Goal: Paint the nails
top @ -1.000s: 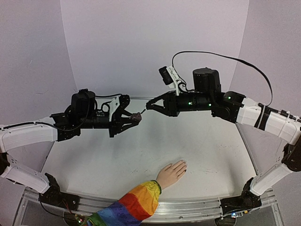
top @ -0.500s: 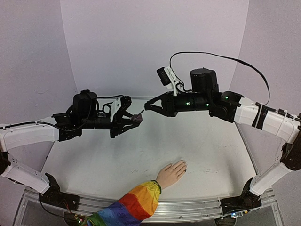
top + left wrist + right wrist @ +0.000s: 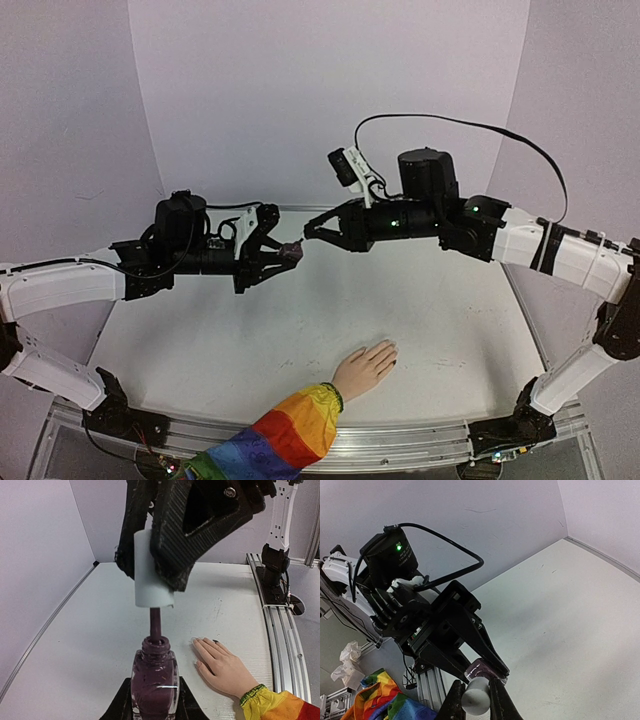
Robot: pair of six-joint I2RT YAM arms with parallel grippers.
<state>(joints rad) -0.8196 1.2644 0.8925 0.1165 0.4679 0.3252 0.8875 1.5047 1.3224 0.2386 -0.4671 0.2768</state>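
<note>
In the left wrist view a dark purple polish bottle (image 3: 155,680) stands upright with my left gripper (image 3: 154,702) shut on its base. Just above it my right gripper (image 3: 150,582) is shut on the white cap (image 3: 150,555), and the brush stem (image 3: 155,622) runs down into the bottle neck. From above, both grippers meet in mid-air over the back of the table, left gripper (image 3: 288,254) and right gripper (image 3: 308,232). The mannequin hand (image 3: 365,368) lies flat near the front edge. Its nails (image 3: 215,641) are skin-toned, one showing a dark spot.
A rainbow-striped sleeve (image 3: 285,435) runs from the hand over the front rail (image 3: 420,437). The white table (image 3: 450,320) is walled by pale panels at the back and sides. The right arm's base (image 3: 274,565) stands beside the rail at the table's right edge.
My right gripper with the cap has edged left, closer over the bottle. The left gripper and the hand have barely moved.
</note>
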